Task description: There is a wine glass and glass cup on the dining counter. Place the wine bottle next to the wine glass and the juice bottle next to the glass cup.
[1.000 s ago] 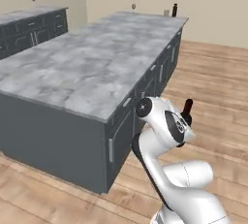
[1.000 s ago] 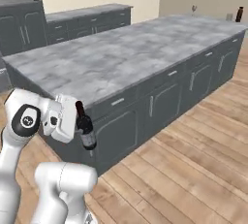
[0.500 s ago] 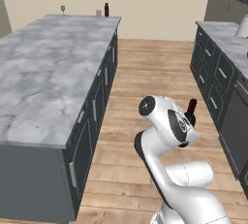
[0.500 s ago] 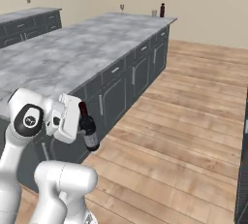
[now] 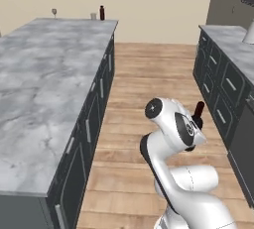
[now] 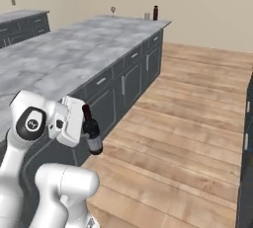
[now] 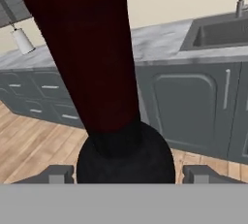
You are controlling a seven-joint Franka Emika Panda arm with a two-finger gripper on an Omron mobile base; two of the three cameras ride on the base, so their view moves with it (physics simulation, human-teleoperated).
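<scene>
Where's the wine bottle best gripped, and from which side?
Around its dark body just below the neck, from the side. The wine bottle hangs near upright in the gripper, clamped about there; the body is round and slim, so a level side pinch likely holds steady.

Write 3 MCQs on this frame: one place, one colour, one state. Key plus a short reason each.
1. Where is the wine glass?
A. far end of the dining counter
B. on the floor
C. in the sink

2. What colour is the juice bottle cap?
A. green
B. red
C. white

3. What is the hand doing?
A. hanging open
B. holding the glass cup
C. holding the wine bottle

Key: 1 A, it stands on the far edge; 2 B, red top shows; 3 C, the slim dark bottle sits in its grip above the floor.
</scene>
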